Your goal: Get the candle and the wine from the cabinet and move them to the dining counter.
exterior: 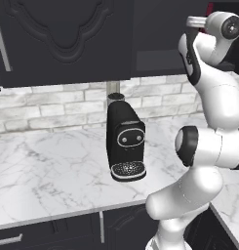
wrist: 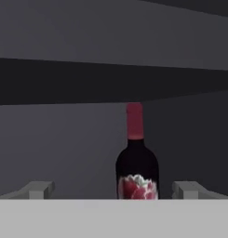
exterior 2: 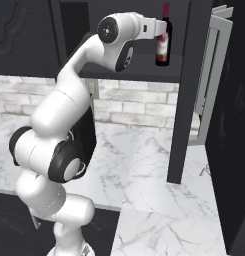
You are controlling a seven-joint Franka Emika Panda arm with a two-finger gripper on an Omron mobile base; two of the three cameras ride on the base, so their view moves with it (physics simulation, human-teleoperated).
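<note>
with the pincer (wrist: 113, 189) spread wide, wine (wrist: 137, 162) stands ahead, untouched.

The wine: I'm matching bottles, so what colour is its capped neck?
Red, above dark glass; the wine shows best in the hand view.

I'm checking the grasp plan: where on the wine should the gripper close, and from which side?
On the wide lower body of the wine, coming in level from the cabinet's open front. The bottle stands upright on the shelf, and the open gripper already faces it with fingertips to either side; the thin red-capped neck probably offers less hold.
</note>
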